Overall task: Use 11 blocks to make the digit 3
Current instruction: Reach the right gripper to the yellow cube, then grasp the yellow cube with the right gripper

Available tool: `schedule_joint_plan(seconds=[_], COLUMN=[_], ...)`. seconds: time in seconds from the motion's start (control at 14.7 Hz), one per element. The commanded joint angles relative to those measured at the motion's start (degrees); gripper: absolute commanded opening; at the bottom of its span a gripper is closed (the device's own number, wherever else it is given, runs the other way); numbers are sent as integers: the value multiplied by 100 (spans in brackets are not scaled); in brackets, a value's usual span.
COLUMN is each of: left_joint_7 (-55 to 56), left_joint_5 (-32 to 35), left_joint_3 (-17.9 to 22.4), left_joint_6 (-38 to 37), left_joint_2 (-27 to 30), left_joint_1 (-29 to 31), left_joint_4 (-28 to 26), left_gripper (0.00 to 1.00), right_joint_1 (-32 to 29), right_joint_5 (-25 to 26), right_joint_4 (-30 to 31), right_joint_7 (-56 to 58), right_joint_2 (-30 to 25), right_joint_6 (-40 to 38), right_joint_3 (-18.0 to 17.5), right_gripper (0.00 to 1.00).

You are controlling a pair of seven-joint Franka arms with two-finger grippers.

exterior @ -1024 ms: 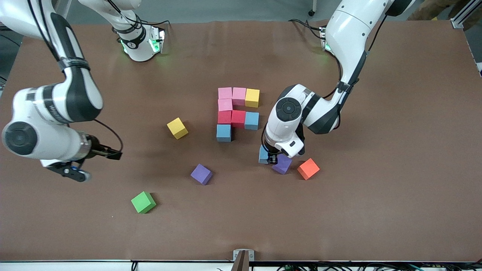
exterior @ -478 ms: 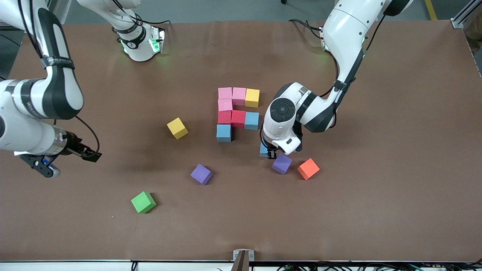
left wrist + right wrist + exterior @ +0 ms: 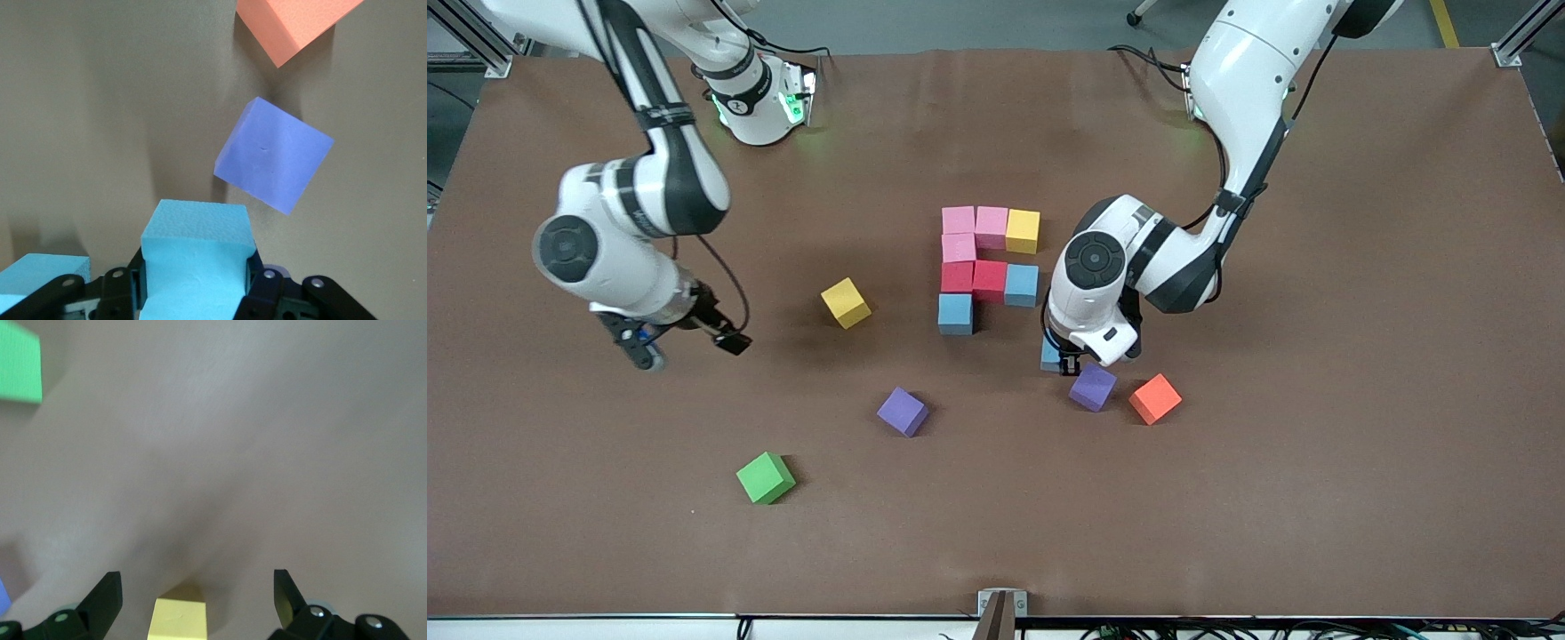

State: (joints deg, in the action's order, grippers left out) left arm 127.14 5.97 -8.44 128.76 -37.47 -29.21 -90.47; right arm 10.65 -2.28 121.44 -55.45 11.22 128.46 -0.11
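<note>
Twelve o'clock toward the arms' bases. Block cluster at table centre. Lone block at its nine. Second block at seven, outlying block farther out. Held block at five; third block beside it, fourth block at that one's three.

The cubes look like matt foam. The light blue cube held between the left gripper's jaws has a fine, grainy, slightly rough face with no shine. The purple cube beside it is equally dull, smoother in grain, with one tiny nick on its top. The orange cube shows the same soft, porous surface. The bench is covered with a brown matt sheet, smooth and faintly creased, reflecting only weak light. The arms wear glossy white plastic shells with black joint bands. The fingers of the right gripper are black, matt plastic with small bright metal screws.
</note>
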Motion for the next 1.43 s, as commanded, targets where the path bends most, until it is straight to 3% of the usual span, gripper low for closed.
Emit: schedule_joint_plan(seconds=[0.0, 0.68, 1.36], left_joint_7=[30, 12, 4], left_joint_5=[-34, -17, -17], left_joint_3=[0, 0, 0], left_joint_6=[-61, -26, -18], left_joint_2=[20, 20, -15], left_joint_1=[-6, 12, 29], left_joint_4=[29, 20, 20], left_gripper=[29, 29, 29], right_joint_1=[340, 1220, 1396], right_joint_5=[-228, -317, -317], right_joint_4=[687, 696, 986], right_joint_7=[-141, -958, -1126], right_joint_2=[-234, 451, 539], right_joint_6=[653, 1348, 1585], right_joint_3=[37, 37, 37], right_gripper=[100, 100, 100])
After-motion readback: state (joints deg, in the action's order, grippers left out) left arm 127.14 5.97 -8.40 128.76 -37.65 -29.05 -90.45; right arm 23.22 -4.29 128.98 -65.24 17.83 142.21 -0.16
